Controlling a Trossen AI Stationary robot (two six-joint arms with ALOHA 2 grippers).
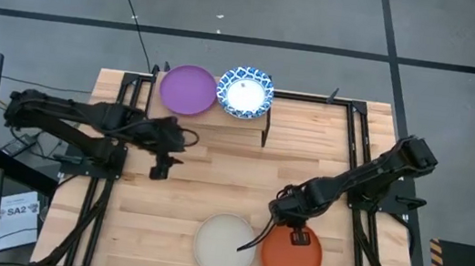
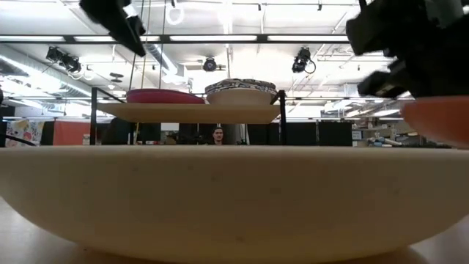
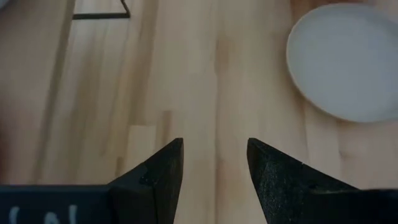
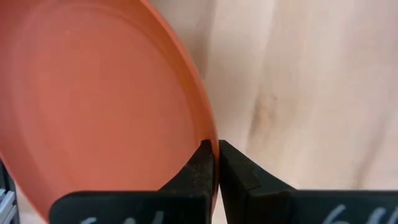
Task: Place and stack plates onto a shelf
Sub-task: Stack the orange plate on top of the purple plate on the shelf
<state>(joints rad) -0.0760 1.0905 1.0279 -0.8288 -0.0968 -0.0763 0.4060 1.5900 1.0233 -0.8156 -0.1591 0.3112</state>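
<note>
An orange plate (image 1: 294, 260) sits near the table's near edge, with a beige plate (image 1: 223, 244) just to its left. My right gripper (image 1: 286, 229) is shut on the orange plate's far rim. My left gripper (image 1: 162, 162) hangs open and empty over bare table to the left of the middle. The beige plate (image 3: 348, 62) shows ahead of it in the left wrist view. The shelf (image 2: 190, 111) stands at the far edge. It carries a purple plate (image 1: 188, 90) and a blue-patterned plate (image 1: 245, 91) side by side. My right gripper pinches the orange plate's rim (image 4: 208, 134) between its two fingers, one finger on the plate's inner face and one outside the rim. The fingers slant down from the table's far right side. In the low view that edge (image 2: 432, 110) looks raised; the beige plate hides the plate's bottom.
The shelf's black legs (image 1: 265, 137) stand on the table's far half. Black frame rails (image 1: 105, 194) run along both table sides. The beige plate (image 2: 234, 198) fills the foreground of the low view. A person shows far behind the shelf (image 2: 218, 134).
</note>
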